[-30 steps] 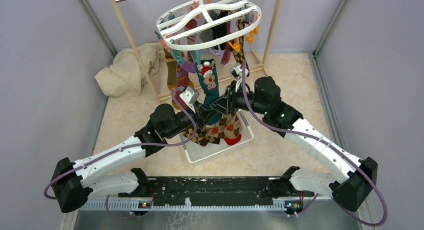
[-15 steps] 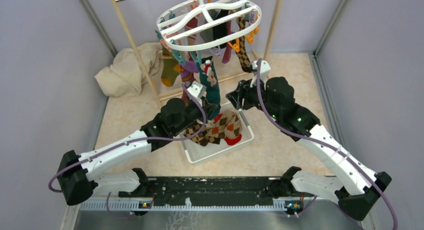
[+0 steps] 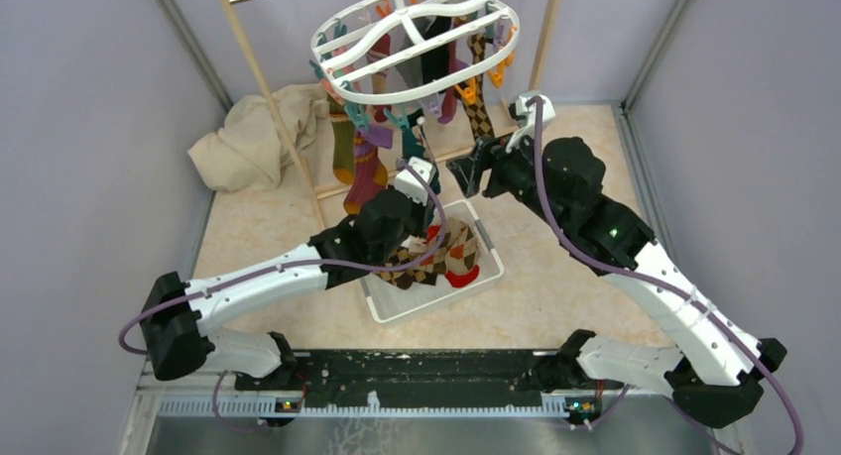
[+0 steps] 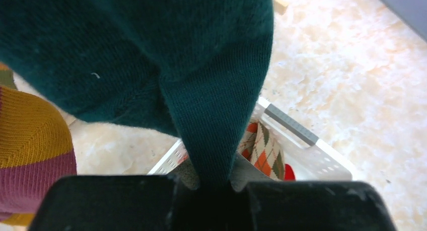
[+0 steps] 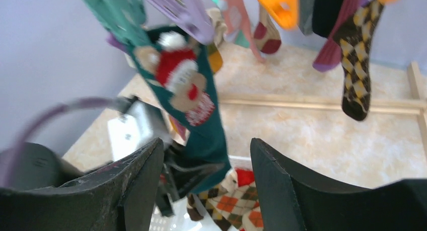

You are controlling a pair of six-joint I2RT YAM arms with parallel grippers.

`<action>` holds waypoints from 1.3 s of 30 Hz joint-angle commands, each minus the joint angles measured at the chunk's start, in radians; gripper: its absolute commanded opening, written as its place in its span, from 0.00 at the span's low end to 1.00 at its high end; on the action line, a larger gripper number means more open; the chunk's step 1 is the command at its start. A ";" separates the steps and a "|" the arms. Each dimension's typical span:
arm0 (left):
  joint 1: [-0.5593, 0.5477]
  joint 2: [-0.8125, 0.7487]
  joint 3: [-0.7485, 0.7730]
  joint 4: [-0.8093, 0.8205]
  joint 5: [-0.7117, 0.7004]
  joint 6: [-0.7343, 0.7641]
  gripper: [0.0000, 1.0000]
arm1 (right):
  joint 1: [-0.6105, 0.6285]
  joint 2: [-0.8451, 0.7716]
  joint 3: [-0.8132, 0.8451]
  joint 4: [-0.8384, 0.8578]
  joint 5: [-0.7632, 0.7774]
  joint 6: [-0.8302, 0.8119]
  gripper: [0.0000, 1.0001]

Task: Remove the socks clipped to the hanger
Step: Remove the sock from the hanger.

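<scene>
Closest in, the left gripper (image 4: 211, 183) is clamped on the lower end of a dark teal sock (image 4: 151, 55) — the fabric narrows to a fold that vanishes between the two black fingers (image 4: 111, 201), and the rest of it fills the wrist view above them. Just left of it hangs a yellow-and-maroon striped sock (image 4: 30, 155). Below and beyond the fingers, the white mesh basket (image 4: 302, 155) rests on the speckled surface (image 4: 352, 65), with argyle socks (image 4: 262, 150) lying in it.

Up and to the right, the right gripper (image 3: 474, 168) has its jaws well apart. In its own camera the same teal sock, with a Santa figure on it, hangs beyond the gap between its fingers (image 5: 141, 185), running from the left gripper up to the pegs. A purple peg (image 5: 181, 12) sits at the sock's top edge, though blur hides whether it bites the fabric.

Higher and farther back, the white oval hanger (image 3: 402, 96) hangs tilted with other socks (image 3: 362, 172) dangling from it — among them a brown-and-yellow argyle sock (image 5: 357, 65). Behind stands the wooden rack (image 3: 263, 88), with a beige cloth heap (image 3: 253, 138) at its left foot.
</scene>
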 commanded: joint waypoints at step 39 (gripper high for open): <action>-0.055 0.126 0.140 -0.174 -0.320 0.091 0.11 | 0.237 0.399 0.389 0.245 0.323 -0.316 0.65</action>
